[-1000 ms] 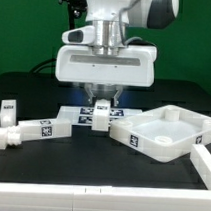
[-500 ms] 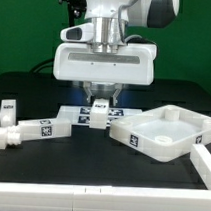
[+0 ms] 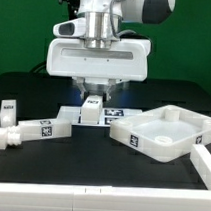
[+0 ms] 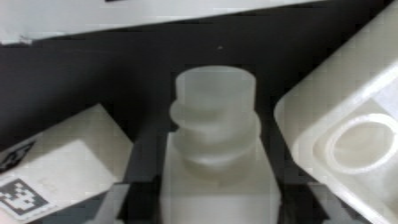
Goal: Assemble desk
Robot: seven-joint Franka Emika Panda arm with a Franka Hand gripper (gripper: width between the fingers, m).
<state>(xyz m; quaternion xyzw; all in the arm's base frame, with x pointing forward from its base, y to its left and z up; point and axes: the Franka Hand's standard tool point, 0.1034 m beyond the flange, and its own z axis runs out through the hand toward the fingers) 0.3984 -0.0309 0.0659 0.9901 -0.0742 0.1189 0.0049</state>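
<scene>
- Gripper (image 3: 94, 94) is clamped on 1 desk leg (image 3: 90, 109). The leg is a smooth white plastic square post with a black-and-white tag on its face, and it is held roughly level.
- The wrist view gives the detail: dark fingers (image 4: 132, 185) press both flanks of the post. Its end is a stepped round peg (image 4: 214, 110), slightly translucent.
- That view also catches a corner of the desk top (image 4: 342, 92) just beside the held leg, with glossy rounded walls and a round hole (image 4: 361, 148).
- Only the exterior view shows the whole layout on the matte black table (image 3: 90, 165). The desk top (image 3: 162, 134) sits to that view's right of the hand, a wide rimmed tray with a tag on its side wall.
- 3 more legs are in play in that view. 1 lying leg (image 3: 65, 117) is just beside the held one on the left, another (image 3: 37, 132) lies further left, and a third leg (image 3: 7, 110) lies at the far left.
- I cannot tell whether the held leg is clear of the table.
</scene>
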